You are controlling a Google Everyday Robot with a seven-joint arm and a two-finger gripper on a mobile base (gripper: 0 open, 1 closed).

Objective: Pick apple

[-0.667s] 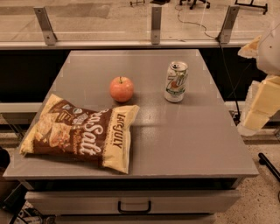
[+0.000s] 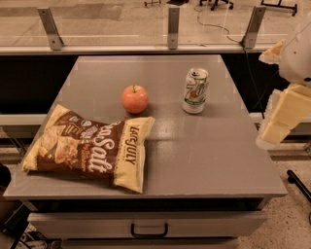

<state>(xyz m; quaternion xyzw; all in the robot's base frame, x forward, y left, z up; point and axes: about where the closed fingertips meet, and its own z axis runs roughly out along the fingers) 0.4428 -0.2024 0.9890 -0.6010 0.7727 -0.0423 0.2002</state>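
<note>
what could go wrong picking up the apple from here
The end effector is off the right edge of the table, and the upright can stands between it and the apple, so a straight reach could tip the can. The round apple may roll if nudged. A corner of the chip bag lies close in front and could snag.

A flat grey rectangular worktop (image 2: 204, 155) fills the middle, with a pale grey drawer (image 2: 194, 224) and its dark loop handle (image 2: 149, 230) under the front edge. Behind the far edge runs a clear glass railing (image 2: 112, 19) held by three grey metal posts (image 2: 172, 26). Through it show a tan floor and black chair bases (image 2: 218, 4). Speckled beige flooring (image 2: 286, 223) lies off the front right corner. The light is warm and dim. The gripper (image 2: 284, 114) hangs just off the right edge.
</note>
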